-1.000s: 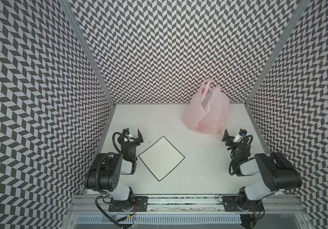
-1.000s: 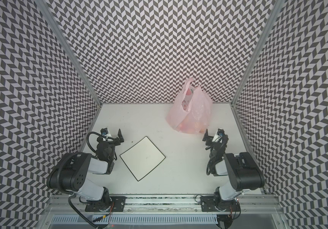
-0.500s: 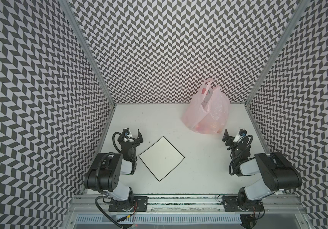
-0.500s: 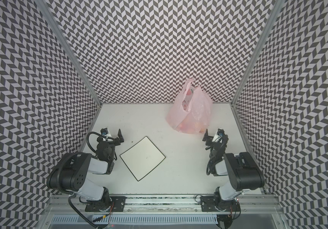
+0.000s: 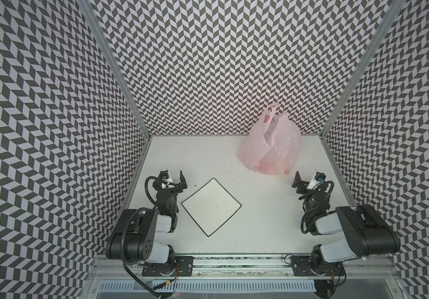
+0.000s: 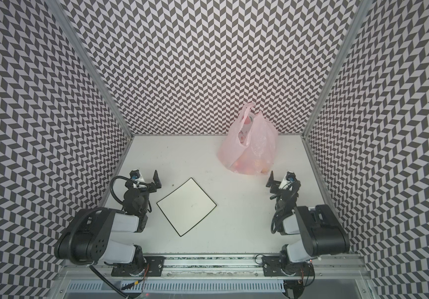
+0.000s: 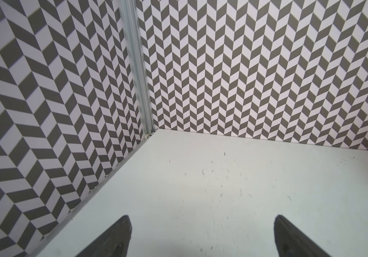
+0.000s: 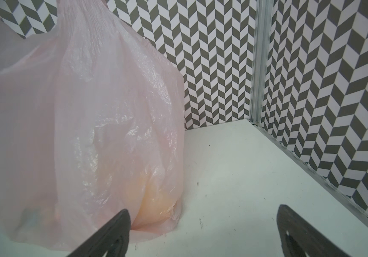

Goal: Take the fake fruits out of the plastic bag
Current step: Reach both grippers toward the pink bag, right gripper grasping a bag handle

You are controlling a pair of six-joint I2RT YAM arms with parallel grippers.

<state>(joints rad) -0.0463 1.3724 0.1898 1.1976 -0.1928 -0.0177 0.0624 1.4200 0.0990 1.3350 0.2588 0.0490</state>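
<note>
Both top views show a pale pink plastic bag (image 5: 273, 145) (image 6: 252, 147) standing at the back right of the table (image 5: 203, 158). Fake fruits (image 5: 269, 167) glow orange-red through its base, and a white square plate (image 5: 211, 207) lies near the left arm. Only the right wrist view shows the bag (image 8: 94, 133) close before the right gripper (image 8: 203, 232), jaws spread. The left gripper (image 7: 201, 234), spread too, faces a corner.
</note>
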